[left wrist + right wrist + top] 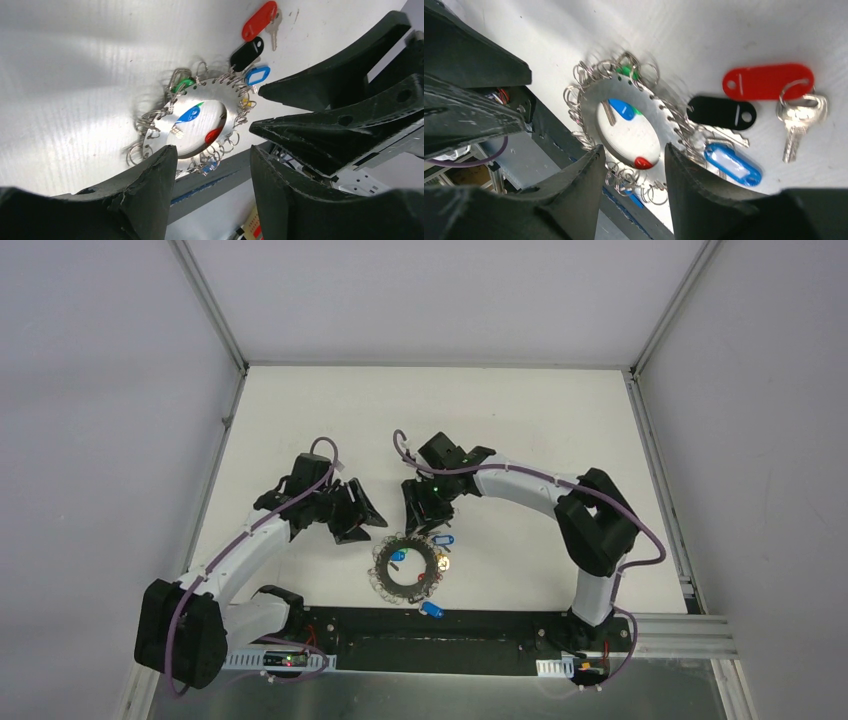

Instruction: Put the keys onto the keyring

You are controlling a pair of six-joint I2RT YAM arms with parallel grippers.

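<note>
Left fingers [161,167] and right fingers [591,167] both gape halfway, gripping nothing (just hovering); large flat grey metal keyring [212,92] lies just beyond their tips.

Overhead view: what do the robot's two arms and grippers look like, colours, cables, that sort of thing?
The left arm and right arm have white links between bulky black joints, with a thin purple cable running along each. The left gripper and right gripper are matt black, each with two thick wedge-shaped fingers tapering to blunt tips.
</note>
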